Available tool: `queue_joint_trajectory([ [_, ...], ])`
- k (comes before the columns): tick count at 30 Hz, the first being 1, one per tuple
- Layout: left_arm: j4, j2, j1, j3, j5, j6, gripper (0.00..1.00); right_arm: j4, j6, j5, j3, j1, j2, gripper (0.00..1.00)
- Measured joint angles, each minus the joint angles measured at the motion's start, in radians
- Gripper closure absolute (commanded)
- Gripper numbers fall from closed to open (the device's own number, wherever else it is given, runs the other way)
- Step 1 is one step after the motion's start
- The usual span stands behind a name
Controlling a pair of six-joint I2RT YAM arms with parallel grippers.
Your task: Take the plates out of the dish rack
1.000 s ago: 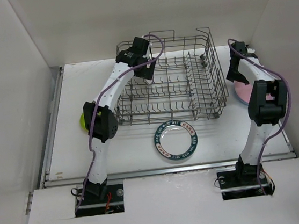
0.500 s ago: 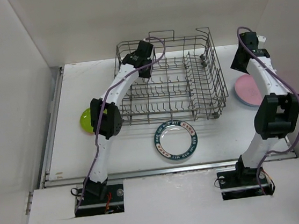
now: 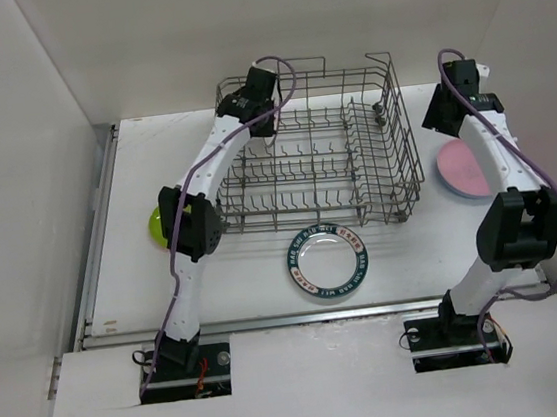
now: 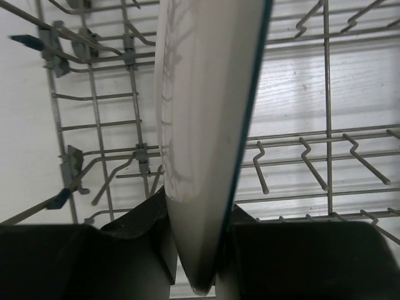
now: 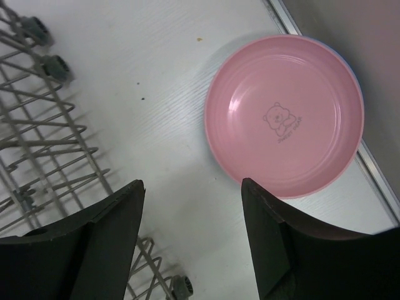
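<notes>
White plate (image 4: 206, 125) stands edge-on, pinched between jaws of left gripper (image 4: 195, 219).

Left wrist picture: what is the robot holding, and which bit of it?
A white plate, pinched by its rim between the left fingers, inside the dish rack. The right fingers hold nothing.

Dish rack (image 3: 354, 160): stands at the back middle of the table (image 3: 416, 263).
Upright plate (image 4: 206, 125): on edge in the rack's rear left corner, pinched between the fingers of the left gripper (image 4: 197, 231).
Front plate (image 3: 328, 259): lies flat on the table just before the rack.
Left plate (image 3: 158, 225): lies left of the rack, partly behind the left arm.
Right plate (image 3: 458, 170): lies right of the rack, near the table's right edge.
Right gripper (image 5: 190, 182): hangs over the table between rack and right plate, jaws apart.
</notes>
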Motion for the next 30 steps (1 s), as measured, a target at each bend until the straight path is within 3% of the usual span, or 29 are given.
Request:
queue_joint_trajectory([
  [9, -0.008, -0.138, 0.012, 0.011, -0.014, 0.002, 1.00, 0.002, -0.027, -0.026, 0.026, 0.043, -0.096, 0.31],
  [14, -0.030, -0.206, 0.008, 0.011, 0.058, 0.005, 1.00, -0.002, -0.027, -0.041, 0.026, 0.045, -0.121, 0.31],
  [18, -0.080, -0.293, 0.017, -0.009, 0.203, 0.017, 1.00, -0.003, -0.028, -0.055, 0.019, 0.052, -0.166, 0.31],
  [23, -0.204, -0.417, 0.038, -0.033, 0.510, 0.092, 1.00, -0.009, -0.028, -0.088, -0.003, 0.072, -0.243, 0.31],
  [26, -0.283, -0.486, 0.030, -0.140, 0.684, 0.198, 1.00, -0.010, -0.029, -0.110, -0.026, 0.082, -0.285, 0.31],
  [30, -0.409, -0.524, -0.054, -0.351, 0.789, 0.395, 1.00, -0.014, -0.031, -0.156, -0.063, 0.094, -0.342, 0.31],
])
